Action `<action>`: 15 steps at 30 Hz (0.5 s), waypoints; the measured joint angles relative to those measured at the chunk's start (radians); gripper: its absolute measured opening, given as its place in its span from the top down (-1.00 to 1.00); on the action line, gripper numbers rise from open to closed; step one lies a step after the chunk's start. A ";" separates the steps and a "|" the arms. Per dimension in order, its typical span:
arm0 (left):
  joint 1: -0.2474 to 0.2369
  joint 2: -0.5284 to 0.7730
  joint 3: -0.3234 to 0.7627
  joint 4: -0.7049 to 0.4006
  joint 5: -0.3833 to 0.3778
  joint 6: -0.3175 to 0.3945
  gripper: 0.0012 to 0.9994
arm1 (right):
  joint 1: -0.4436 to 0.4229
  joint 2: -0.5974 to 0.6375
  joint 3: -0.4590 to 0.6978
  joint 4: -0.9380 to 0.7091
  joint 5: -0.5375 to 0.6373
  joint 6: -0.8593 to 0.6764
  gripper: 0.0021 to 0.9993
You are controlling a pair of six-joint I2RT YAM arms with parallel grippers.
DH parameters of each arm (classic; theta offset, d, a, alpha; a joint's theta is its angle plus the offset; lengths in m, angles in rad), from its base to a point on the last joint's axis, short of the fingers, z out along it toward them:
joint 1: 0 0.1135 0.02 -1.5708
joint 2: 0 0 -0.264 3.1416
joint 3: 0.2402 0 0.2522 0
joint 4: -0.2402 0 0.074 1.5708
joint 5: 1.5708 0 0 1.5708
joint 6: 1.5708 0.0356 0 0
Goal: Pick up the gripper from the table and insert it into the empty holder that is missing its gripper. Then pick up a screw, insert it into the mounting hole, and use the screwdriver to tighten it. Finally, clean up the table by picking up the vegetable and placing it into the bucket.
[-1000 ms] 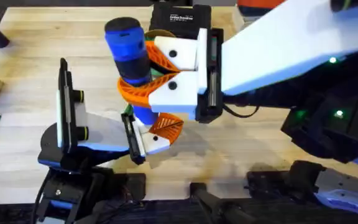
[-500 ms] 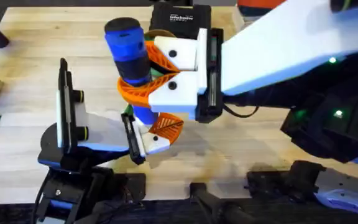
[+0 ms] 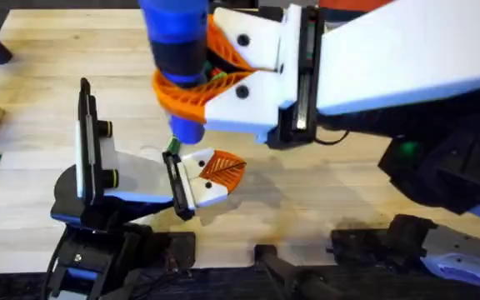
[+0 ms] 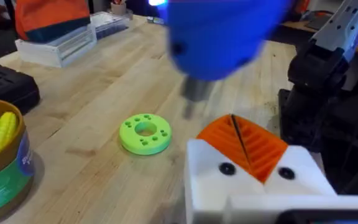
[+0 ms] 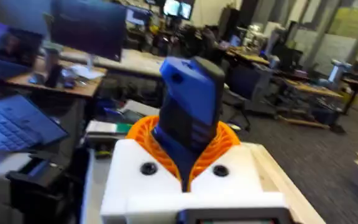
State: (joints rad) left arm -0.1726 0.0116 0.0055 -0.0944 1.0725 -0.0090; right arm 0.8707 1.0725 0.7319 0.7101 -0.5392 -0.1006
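While raised, the blue cylindrical screwdriver [image 3: 176,58] is pinched by the right gripper [image 3: 197,87].
Below it, the left gripper [image 3: 211,173] is seen; its finger state cannot be told.

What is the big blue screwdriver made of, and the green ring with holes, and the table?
The screwdriver looks like smooth blue plastic with a dark ribbed grip, held in the right tool; its thin tip seems to be metal. The green ring looks like matte plastic, maybe printed. The table is pale wood; its grain and plank seams show.

Left pincer [image 3: 200,177] just under raised screwdriver [image 3: 176,50]; green disc [image 4: 145,133] nearby; table [image 3: 307,196] rightward bare.
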 joint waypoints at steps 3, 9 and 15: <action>0.000 0.000 0.000 0.000 0.000 0.000 0.99 | -0.059 0.000 0.000 -0.080 0.026 -0.047 0.94; 0.000 0.000 0.000 0.000 0.000 0.000 0.99 | -0.246 0.000 0.000 -0.332 0.198 -0.252 0.94; 0.000 0.000 0.000 0.000 0.000 0.000 0.99 | -0.437 0.024 0.000 -0.556 0.450 -0.596 0.94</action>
State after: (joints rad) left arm -0.1726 0.0116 0.0055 -0.0944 1.0725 -0.0090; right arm 0.4332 1.0963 0.7319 0.1543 -0.0893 -0.6966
